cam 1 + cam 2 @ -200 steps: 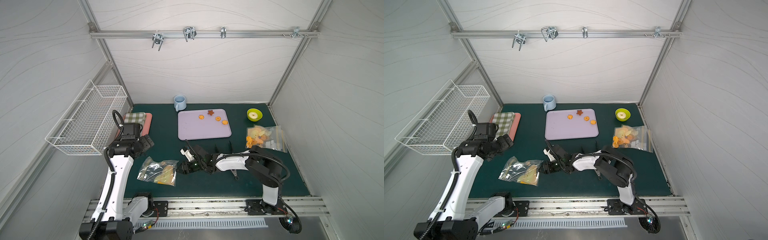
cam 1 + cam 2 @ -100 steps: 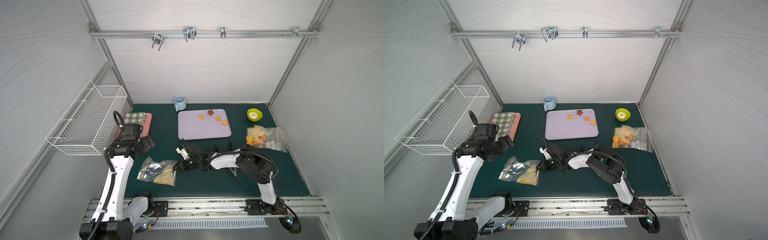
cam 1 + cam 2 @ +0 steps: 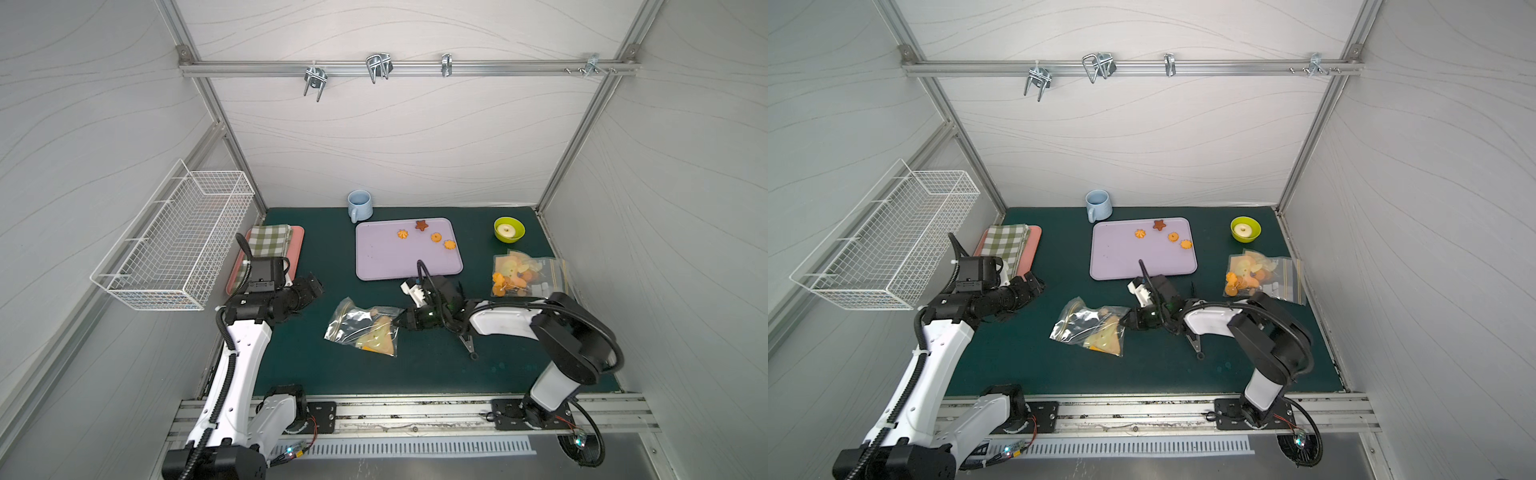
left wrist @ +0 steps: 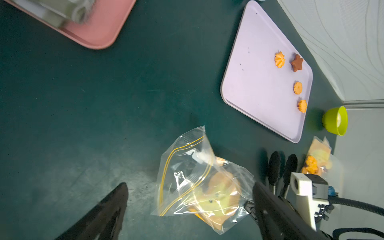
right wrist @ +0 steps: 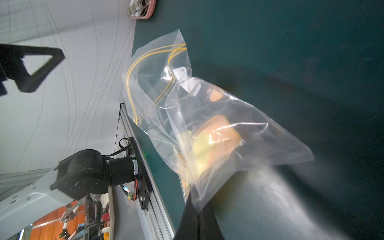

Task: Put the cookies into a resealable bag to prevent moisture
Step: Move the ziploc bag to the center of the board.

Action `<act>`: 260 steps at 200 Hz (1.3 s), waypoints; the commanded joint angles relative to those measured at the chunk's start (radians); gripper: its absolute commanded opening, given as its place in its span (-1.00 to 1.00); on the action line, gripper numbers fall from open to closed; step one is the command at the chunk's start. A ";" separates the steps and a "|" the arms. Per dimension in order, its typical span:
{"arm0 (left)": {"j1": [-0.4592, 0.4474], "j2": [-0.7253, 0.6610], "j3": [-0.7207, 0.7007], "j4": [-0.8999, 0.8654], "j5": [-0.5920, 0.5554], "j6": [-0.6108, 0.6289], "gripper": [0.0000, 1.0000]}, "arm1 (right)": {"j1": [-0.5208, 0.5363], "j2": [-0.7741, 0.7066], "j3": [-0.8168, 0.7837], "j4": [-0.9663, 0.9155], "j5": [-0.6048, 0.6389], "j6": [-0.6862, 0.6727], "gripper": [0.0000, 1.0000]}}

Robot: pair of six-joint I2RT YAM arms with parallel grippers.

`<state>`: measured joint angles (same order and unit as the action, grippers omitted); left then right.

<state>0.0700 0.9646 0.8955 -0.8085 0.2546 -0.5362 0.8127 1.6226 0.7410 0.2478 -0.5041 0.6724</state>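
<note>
The right pincer (image 3: 400,323) is now clamped on the resealable bag (image 3: 362,328), at the end opposite its yellow zip (a toast print shows through the film). A second ago its jaws stood apart beside that end. Since then the bag has slid across the counter (image 3: 316,374) toward the lilac tray (image 3: 386,262), where four cookies (image 3: 435,237) lie, still well apart from it. I judge the mouth needs opening next. The left pincer (image 3: 312,286) hangs with jaws wide, empty, shifted a little from before.
</note>
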 commanded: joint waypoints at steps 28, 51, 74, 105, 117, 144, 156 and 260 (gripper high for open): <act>-0.137 0.019 -0.070 0.112 -0.010 -0.124 0.53 | -0.190 -0.170 -0.046 -0.425 -0.098 -0.384 -1.00; -0.140 0.028 -0.196 0.254 0.079 -0.206 0.49 | -0.255 -0.165 -0.061 -0.461 -0.119 -0.443 -1.00; -0.139 0.049 -0.249 0.311 0.096 -0.216 0.39 | -0.280 -0.139 -0.083 -0.448 -0.120 -0.450 -1.00; -0.142 0.060 -0.268 0.339 0.128 -0.197 0.38 | -0.287 -0.126 -0.117 -0.384 -0.097 -0.438 -1.00; -0.143 0.058 -0.288 0.363 0.140 -0.204 0.40 | -0.287 -0.125 -0.127 -0.355 -0.097 -0.430 -1.00; -0.144 0.073 -0.338 0.442 0.186 -0.250 0.40 | -0.288 -0.138 -0.171 -0.260 -0.096 -0.391 -1.00; -0.144 0.085 -0.355 0.478 0.215 -0.271 0.40 | -0.287 -0.146 -0.195 -0.212 -0.091 -0.380 -1.00; -0.151 0.103 -0.435 0.580 0.286 -0.330 0.45 | -0.287 -0.124 -0.298 0.008 -0.080 -0.363 -1.00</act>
<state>-0.0776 1.0527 0.4728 -0.3077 0.4988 -0.8272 0.5301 1.4879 0.4561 0.2012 -0.5755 0.3080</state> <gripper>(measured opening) 0.725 0.050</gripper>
